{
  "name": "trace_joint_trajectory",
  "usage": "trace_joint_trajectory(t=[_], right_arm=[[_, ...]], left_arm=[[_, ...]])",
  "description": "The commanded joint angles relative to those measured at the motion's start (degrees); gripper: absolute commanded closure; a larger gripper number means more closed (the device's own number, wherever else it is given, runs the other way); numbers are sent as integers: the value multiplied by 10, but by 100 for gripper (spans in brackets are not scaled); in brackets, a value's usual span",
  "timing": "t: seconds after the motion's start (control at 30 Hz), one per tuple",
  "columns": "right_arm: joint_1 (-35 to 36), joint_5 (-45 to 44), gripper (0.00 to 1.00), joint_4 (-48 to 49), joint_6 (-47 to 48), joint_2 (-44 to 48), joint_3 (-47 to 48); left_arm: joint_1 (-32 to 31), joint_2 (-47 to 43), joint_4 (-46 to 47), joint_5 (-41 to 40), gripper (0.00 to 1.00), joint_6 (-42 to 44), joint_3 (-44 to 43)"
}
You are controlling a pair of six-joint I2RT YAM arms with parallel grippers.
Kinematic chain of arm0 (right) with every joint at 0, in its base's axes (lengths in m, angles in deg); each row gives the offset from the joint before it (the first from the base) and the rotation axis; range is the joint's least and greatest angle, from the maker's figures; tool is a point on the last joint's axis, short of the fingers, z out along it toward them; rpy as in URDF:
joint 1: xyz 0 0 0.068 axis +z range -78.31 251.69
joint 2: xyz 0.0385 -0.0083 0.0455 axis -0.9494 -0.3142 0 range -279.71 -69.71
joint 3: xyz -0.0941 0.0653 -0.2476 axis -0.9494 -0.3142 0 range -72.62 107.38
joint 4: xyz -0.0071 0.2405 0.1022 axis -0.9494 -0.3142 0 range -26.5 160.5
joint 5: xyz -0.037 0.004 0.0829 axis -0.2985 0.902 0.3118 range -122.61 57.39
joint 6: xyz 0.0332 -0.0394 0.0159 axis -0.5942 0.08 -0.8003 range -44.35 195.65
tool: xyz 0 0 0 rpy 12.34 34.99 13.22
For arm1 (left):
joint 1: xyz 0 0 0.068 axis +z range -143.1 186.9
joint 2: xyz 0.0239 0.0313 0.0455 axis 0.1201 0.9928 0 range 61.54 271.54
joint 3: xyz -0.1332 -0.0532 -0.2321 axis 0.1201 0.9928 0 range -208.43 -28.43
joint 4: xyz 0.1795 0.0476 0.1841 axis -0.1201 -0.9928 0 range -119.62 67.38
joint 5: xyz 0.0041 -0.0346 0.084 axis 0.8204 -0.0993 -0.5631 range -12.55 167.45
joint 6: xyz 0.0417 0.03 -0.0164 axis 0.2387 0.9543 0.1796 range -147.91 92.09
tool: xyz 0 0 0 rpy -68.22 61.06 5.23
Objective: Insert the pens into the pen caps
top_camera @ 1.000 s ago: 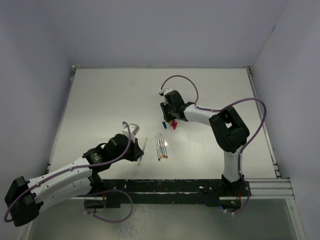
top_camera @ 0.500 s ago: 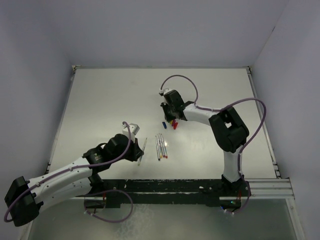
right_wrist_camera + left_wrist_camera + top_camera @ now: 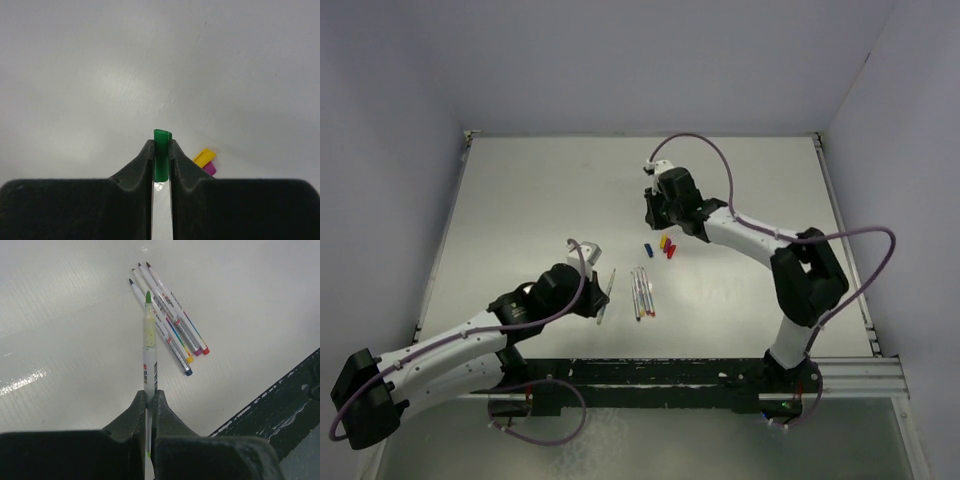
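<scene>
Green-tipped whitish pen (image 3: 149, 340) clamped in left claw (image 3: 149, 396); stubby green cap (image 3: 162, 136) pinched by right claw (image 3: 161, 149).

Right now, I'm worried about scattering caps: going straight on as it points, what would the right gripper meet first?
Held in the right gripper, the green cap would probably touch bare table first; depth unclear. The yellow cap and purple cap lie beside that line.

Green cap (image 3: 162, 150) between black jaws. Centre pen (image 3: 149, 345) whitish, green tip. Yellow cap (image 3: 204, 157), purple cap (image 3: 210, 169). Tabletop (image 3: 540, 200) white.
</scene>
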Motion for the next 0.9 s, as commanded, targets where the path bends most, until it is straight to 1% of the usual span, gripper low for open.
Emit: trace_joint_trajectory(t=[0.0, 0.13, 0.23, 0.3, 0.43, 0.57, 0.67, 0.87], right_arm=[[4, 36, 100, 87, -28, 121, -42], [3, 79, 100, 124, -45, 182, -85], [4, 128, 100, 205, -74, 236, -136], [3, 145, 100, 267, -98, 270, -182], [4, 168, 100, 375, -149, 330, -236], [3, 174, 100, 501, -208, 371, -297], [5, 165, 100, 578, -243, 388, -327], [13, 139, 100, 682, -280, 399, -375]], left_arm=[[-2, 8, 59, -14, 100, 33, -45], [-2, 22, 78, -7, 100, 43, -63], [-2, 20, 124, 22, 100, 46, -61], [-2, 19, 159, 45, 100, 41, -56], [-2, 17, 222, 77, 100, 32, -49], [-2, 13, 278, 85, 100, 24, -41], [-2, 20, 305, 84, 100, 22, -41], [-2, 28, 375, 81, 100, 6, -31]])
